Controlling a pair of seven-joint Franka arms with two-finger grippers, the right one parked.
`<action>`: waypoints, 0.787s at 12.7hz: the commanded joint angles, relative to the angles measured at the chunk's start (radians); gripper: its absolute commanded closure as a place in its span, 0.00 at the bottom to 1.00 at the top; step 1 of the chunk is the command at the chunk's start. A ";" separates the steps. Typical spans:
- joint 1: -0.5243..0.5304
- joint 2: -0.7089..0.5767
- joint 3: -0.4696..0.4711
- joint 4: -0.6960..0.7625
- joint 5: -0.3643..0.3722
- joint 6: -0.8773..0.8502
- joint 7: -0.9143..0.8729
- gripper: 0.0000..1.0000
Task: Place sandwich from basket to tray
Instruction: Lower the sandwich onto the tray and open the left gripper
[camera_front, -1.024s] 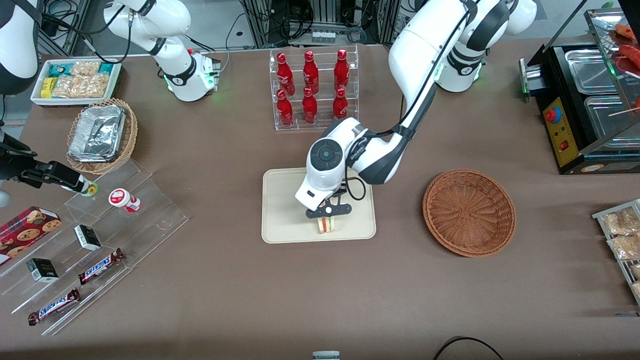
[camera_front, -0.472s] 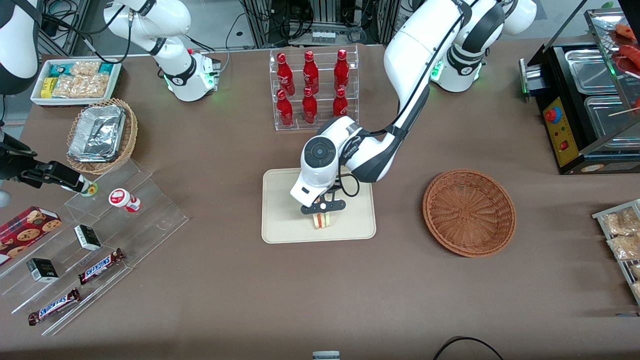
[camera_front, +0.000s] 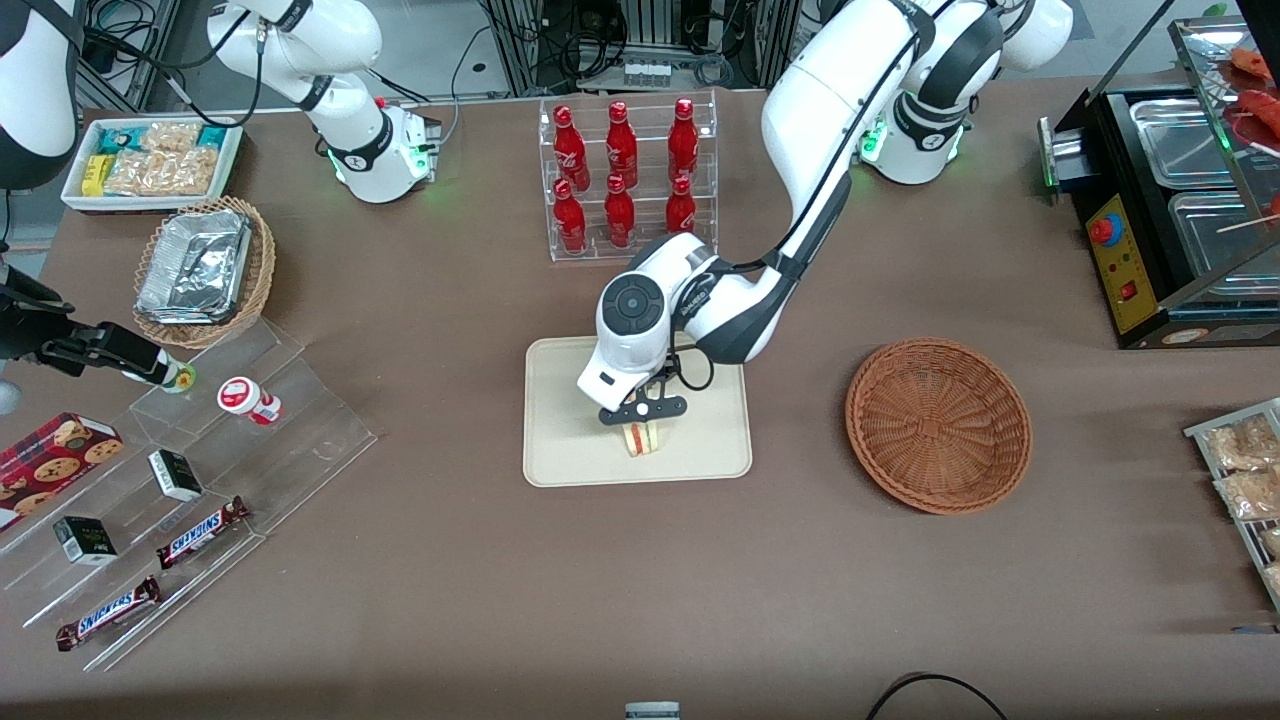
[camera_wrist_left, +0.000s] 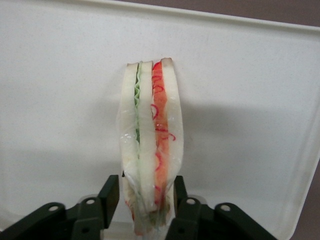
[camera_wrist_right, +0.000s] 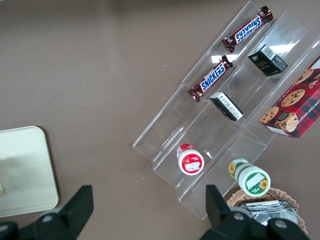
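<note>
The sandwich, a white wedge with red and green filling, stands on edge on the cream tray. It is in the half of the tray nearer the front camera. My left gripper comes down on it from above. In the left wrist view the black fingers sit on either side of the sandwich, with the tray beneath. The gripper is opening around it. The round reddish-brown basket holds nothing and lies beside the tray, toward the working arm's end.
A clear rack of red bottles stands farther from the camera than the tray. Toward the parked arm's end are a stepped acrylic shelf with snacks, a tan basket of foil containers and a white snack bin. A black food warmer stands at the working arm's end.
The gripper, now letting go of the sandwich, has drifted a little toward the parked arm's end and slightly away from the camera over the tray. The last half second shows only a small shift.
</note>
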 joint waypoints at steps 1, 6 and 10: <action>-0.011 -0.008 0.012 0.032 0.000 -0.014 -0.064 0.00; 0.010 -0.110 0.016 0.039 0.008 -0.109 -0.017 0.00; 0.013 -0.196 0.041 0.029 0.016 -0.184 0.067 0.00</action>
